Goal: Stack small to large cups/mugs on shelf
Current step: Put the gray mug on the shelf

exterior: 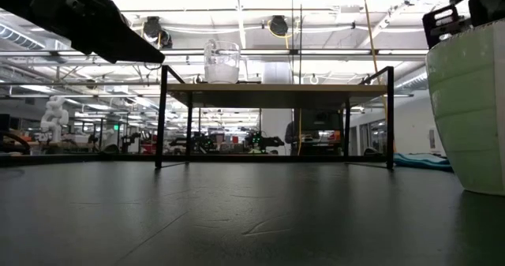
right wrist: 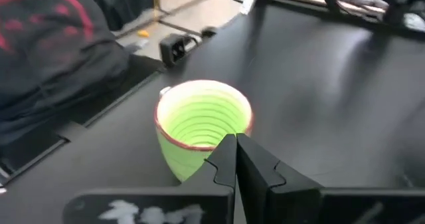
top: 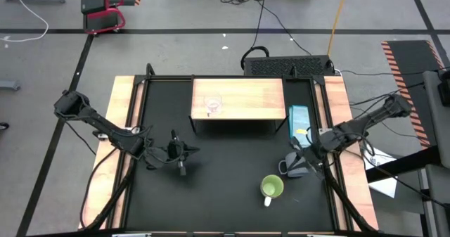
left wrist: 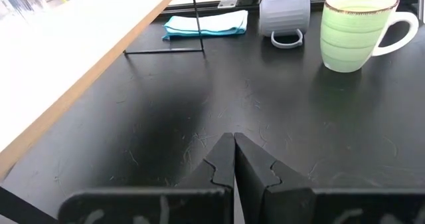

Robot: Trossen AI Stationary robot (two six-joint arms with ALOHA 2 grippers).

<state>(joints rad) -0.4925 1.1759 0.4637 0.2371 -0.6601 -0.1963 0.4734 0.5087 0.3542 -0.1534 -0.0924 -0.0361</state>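
Note:
The shelf [top: 239, 96] is a light-wood board on a black frame at the table's far middle. The small clear glass cup [top: 213, 105] [exterior: 222, 61] stands upright on its left part. The grey-blue mug [top: 290, 167] [left wrist: 284, 14] lies on its side on the black table, right of centre. The lime-green mug [top: 271, 188] [right wrist: 199, 127] with a white handle [left wrist: 398, 28] stands upright just nearer. My left gripper [top: 184, 152] [left wrist: 234, 147] is shut over bare table left of centre. My right gripper [top: 302, 161] [right wrist: 234, 147] is shut beside the grey-blue mug, pointing toward the green mug.
A teal-blue flat item [top: 299, 121] [left wrist: 206, 24] lies on the table by the shelf's right end. Light-wood strips [top: 123, 124] run along both sides of the table. The shelf board is bare to the right of the glass cup. A black box [top: 288, 65] sits behind the shelf.

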